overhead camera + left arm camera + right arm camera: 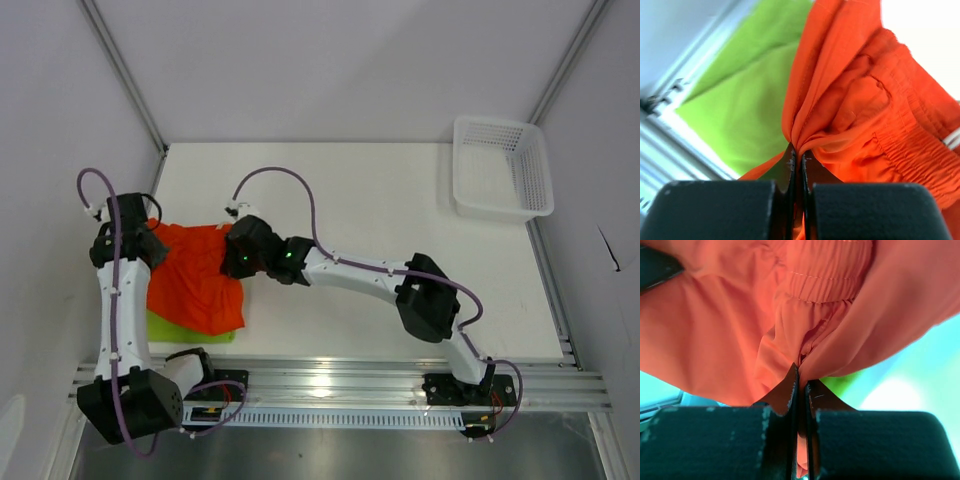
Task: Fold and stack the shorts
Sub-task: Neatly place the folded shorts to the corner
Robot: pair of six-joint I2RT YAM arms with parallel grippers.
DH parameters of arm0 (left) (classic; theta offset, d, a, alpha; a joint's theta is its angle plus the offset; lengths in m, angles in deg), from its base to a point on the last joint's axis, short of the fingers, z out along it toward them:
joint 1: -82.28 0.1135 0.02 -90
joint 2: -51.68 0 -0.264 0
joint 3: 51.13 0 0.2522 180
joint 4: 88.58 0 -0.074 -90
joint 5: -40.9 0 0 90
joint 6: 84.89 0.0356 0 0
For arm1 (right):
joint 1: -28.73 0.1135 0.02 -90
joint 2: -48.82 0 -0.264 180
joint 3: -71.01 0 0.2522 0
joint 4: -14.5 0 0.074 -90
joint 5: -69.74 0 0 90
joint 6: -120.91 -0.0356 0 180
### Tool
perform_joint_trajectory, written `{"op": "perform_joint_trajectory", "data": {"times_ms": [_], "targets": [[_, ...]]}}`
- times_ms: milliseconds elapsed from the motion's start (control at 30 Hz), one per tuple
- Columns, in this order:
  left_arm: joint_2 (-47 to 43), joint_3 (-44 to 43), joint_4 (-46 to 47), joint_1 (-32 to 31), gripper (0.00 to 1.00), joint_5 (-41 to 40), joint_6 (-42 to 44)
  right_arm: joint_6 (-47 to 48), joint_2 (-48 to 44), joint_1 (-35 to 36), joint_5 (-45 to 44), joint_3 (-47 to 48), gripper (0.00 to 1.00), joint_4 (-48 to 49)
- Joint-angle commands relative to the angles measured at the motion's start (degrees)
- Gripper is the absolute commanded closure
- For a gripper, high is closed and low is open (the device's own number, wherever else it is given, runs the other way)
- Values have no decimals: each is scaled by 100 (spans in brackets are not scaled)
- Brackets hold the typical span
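Note:
The orange-red shorts (197,280) hang over the lime green shorts (175,328), which lie flat at the table's near left with only their front edge showing from above. My left gripper (152,243) is shut on the orange fabric at its left top corner; the pinch shows in the left wrist view (797,152), with the lime green shorts (747,100) beneath. My right gripper (238,252) is shut on the right top corner, the orange shorts (740,330) bunched at its tips (801,377). A white drawstring (952,140) peeks at the edge.
A white mesh basket (503,168) stands at the table's far right corner. White walls enclose the table on three sides. A metal rail (340,385) runs along the near edge by the arm bases.

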Motion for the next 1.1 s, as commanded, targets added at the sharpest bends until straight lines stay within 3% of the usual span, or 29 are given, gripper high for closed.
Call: {"op": "perform_joint_trajectory", "data": {"times_ms": [0, 233, 600, 667, 700, 733, 800, 833, 867, 967, 1067], "targets": [[-162, -41, 57, 567, 100, 73, 458, -183, 280, 207, -352, 671, 100, 274], [444, 232, 567, 1586, 100, 478, 467, -473, 711, 348, -431, 690, 100, 634], [1182, 487, 919, 2106, 100, 574, 493, -886, 1106, 400, -387, 347, 100, 951], [1235, 504, 963, 2150, 87, 715, 527, -1026, 1115, 400, -387, 154, 100, 1073], [1253, 504, 954, 2151, 77, 759, 537, -1044, 1142, 400, -379, 118, 99, 1092], [1253, 470, 946, 2177, 47, 733, 519, -1062, 1159, 392, -379, 118, 95, 1083], [1235, 461, 919, 2212, 31, 733, 493, -1071, 1177, 392, -378, 109, 82, 1030], [1227, 452, 902, 2212, 17, 724, 484, -1071, 1177, 392, -387, 100, 75, 1021], [1227, 434, 884, 2212, 14, 767, 475, -1088, 1177, 383, -379, 91, 58, 978], [1157, 364, 849, 2221, 10, 785, 475, -1088, 1063, 348, -396, 109, 39, 864], [876, 250, 708, 2212, 9, 724, 432, -1018, 835, 260, -475, 118, 35, 706]]}}
